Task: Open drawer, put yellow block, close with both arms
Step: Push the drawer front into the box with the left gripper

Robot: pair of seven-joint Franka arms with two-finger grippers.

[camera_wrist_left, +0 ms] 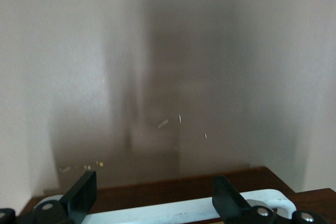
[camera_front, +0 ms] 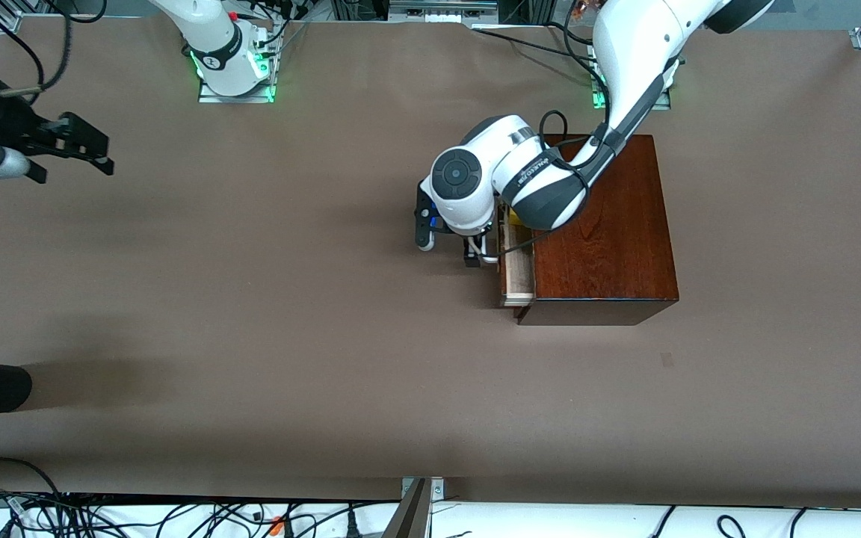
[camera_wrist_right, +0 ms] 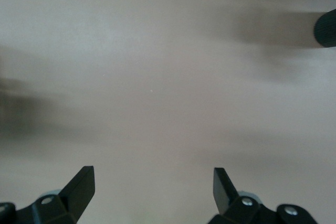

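L gripper (camera_front: 475, 250): we see arm bent low, jaws wide astride drawer (camera_front: 516, 261) handle (camera_wrist_left: 173, 211).
R gripper (camera_front: 90, 153): waits over tabletop (camera_front: 251, 314), jaws wide.
Drawer: slightly open.

A plain brown matte bench (camera_front: 251, 314) carries a glossy reddish-mahogany wooden box (camera_front: 610, 224) with visible grain. Its pale light-wood drawer tray (camera_front: 518, 276) bears a white bar handle (camera_wrist_left: 173, 211). A sliver of yellow (camera_front: 509, 217) shows beside the white-and-grey arm.

Glossy white jointed arms (camera_front: 628, 67), grey-black joint sections, trailing black cables, black two-finger hands (camera_front: 87, 146).
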